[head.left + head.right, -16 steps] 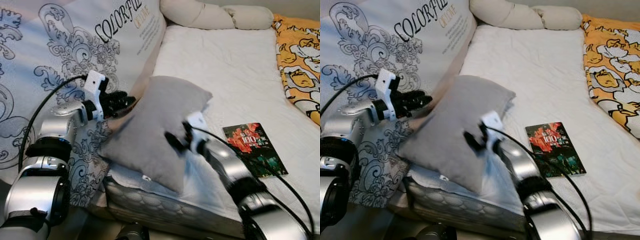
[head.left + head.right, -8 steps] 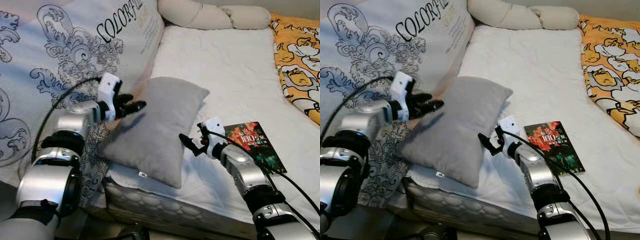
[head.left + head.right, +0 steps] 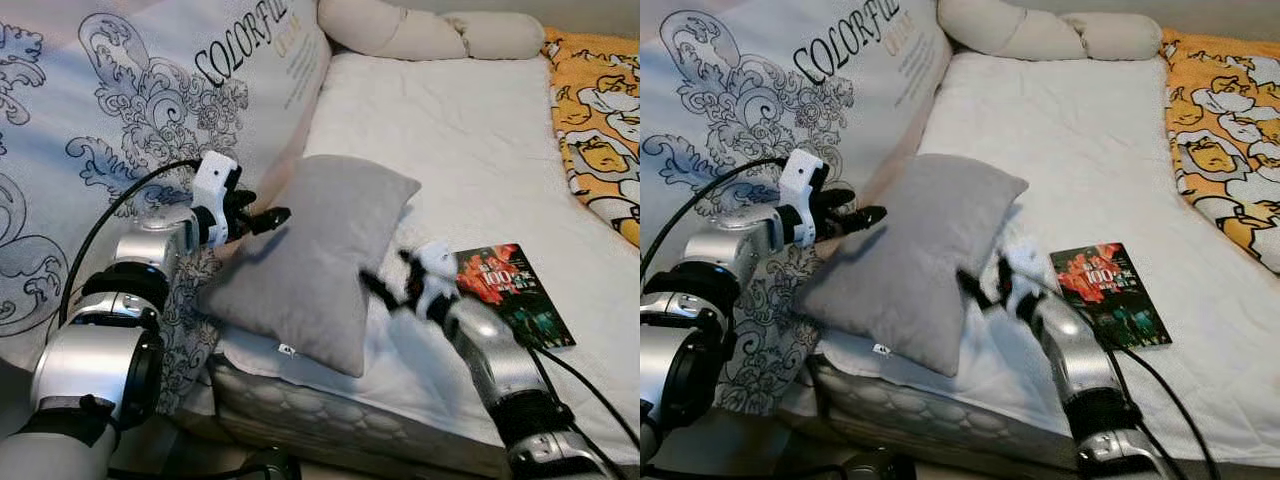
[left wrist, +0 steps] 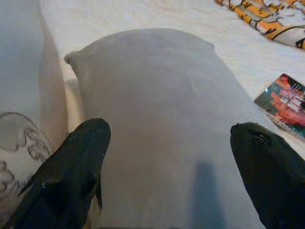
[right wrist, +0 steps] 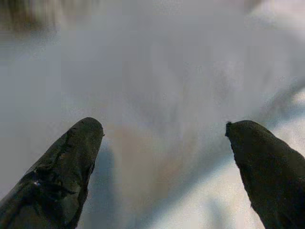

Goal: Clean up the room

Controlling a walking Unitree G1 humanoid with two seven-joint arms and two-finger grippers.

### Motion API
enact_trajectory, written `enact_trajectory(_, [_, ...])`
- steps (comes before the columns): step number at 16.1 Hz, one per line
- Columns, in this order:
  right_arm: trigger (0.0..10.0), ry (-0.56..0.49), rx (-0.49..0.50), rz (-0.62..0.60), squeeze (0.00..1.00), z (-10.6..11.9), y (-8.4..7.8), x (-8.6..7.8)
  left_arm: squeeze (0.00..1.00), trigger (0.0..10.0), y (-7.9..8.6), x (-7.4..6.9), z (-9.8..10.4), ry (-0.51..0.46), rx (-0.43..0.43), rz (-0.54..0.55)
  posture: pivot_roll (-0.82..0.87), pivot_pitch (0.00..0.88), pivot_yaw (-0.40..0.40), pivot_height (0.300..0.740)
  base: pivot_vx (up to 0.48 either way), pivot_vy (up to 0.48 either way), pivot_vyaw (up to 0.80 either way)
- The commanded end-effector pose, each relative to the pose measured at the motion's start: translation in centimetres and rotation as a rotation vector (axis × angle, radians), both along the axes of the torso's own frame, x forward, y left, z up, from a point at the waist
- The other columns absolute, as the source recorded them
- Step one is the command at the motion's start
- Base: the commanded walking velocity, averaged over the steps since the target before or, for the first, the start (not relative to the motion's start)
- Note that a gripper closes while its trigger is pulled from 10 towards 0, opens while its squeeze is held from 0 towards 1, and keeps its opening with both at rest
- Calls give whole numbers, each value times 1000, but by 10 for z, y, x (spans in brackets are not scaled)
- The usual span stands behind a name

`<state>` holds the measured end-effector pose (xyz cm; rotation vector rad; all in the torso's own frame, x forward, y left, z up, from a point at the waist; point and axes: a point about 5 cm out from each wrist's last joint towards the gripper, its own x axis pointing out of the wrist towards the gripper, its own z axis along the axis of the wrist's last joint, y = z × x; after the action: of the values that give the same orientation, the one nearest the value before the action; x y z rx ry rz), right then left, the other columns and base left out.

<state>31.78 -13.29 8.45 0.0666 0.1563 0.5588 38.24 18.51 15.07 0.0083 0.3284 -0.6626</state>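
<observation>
Left eye view: grey pillow [image 3: 320, 255] lies tilted across the near left corner of the white mattress [image 3: 470, 130], its left edge against a big patterned cushion [image 3: 120, 130] printed "COLORFUL"; left gripper [image 3: 268, 215] at the pillow's upper left edge, black fingers pointing across it, not clamped on the fabric; right gripper [image 3: 380, 293] blurred, just beside the pillow's right edge, low over the sheet; a book [image 3: 515, 295] with a red and dark cover lies flat on the mattress to the right of that arm, apart from the pillow; two cream bolsters [image 3: 430, 30] at the far end of the bed; orange cartoon-print blanket [image 3: 600, 130] along the right side.

Right eye view: same layout; left gripper [image 3: 862, 215] touching or nearly touching the pillow's edge, cannot tell which; right gripper [image 3: 978, 292] smeared by motion between pillow and book.

Left wrist view: the two black fingers [image 4: 71, 171] spread wide apart, nothing between them but open air; the grey pillow [image 4: 157, 119] lies ahead and beneath; corner of the book [image 4: 286, 102] beyond it; strip of orange blanket [image 4: 267, 14] farther off.

Right wrist view: blurred; fingers [image 5: 62, 176] wide apart over pale fabric, holding nothing; cannot tell pillow from sheet.
</observation>
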Motion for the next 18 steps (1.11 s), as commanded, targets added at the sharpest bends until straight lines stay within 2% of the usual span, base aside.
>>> enact_trajectory(1, [10000, -105, 102, 1, 0, 32, 7, 12, 1000, 10000, 5, 1, 9, -22, -16, -16, -41, 0, 90, 740, 0, 0, 0])
enact_trajectory(2, [10000, -120, 121, 8, 0, 38, 10, 15, 1000, 10000, 6, 1, 10, -20, -20, -28, -41, 0, 90, 740, 0, 0, 0])
enact_trajectory(3, [10000, -95, 72, 78, 0, 41, 32, 28, 1000, 10000, 13, -4, 12, 2, 2, -98, -37, 0, 89, 740, 0, 0, 0])
enact_trajectory(5, [10000, -60, 36, 121, 0, 35, 42, 31, 1000, 10000, 16, -7, 11, 9, 15, -126, -31, 9, 90, 740, 0, 0, 0])
enact_trajectory(6, [10000, 8, -10, 157, 0, 22, 57, 32, 1000, 10000, 19, -10, 8, 17, 36, -140, -14, 19, 84, 740, 0, 0, 0])
enact_trajectory(9, [10000, 142, -160, 165, 0, -10, 80, 24, 1000, 10000, 27, -15, 4, 29, 50, -116, 15, 44, 66, 740, 0, 0, 0])
enact_trajectory(11, [10000, 179, -221, 148, 0, -24, 77, 18, 1000, 10000, 30, -19, 0, 43, 47, -124, 26, 58, 55, 740, 0, 0, 0])
enact_trajectory(15, [10000, 227, -229, 91, 0, -44, 49, 8, 1000, 10000, 28, -19, -3, 34, -2, -99, 21, 74, 57, 740, 0, 0, 0])
enact_trajectory(16, [10000, 225, -237, 68, 0, -50, 33, 4, 988, 10000, 26, -15, -1, 16, -24, -59, 7, 80, 67, 740, 0, 0, 0])
enact_trajectory(17, [10000, 223, -236, 65, 0, -52, 29, 2, 435, 10000, 24, -14, 0, 11, -41, -47, 1, 80, 72, 740, 0, 0, 0])
enact_trajectory(18, [10000, 215, -229, 64, 0, -54, 23, -1, 0, 10000, 20, -12, 1, 6, -84, -39, 1, 80, 72, 740, 0, 0, 0])
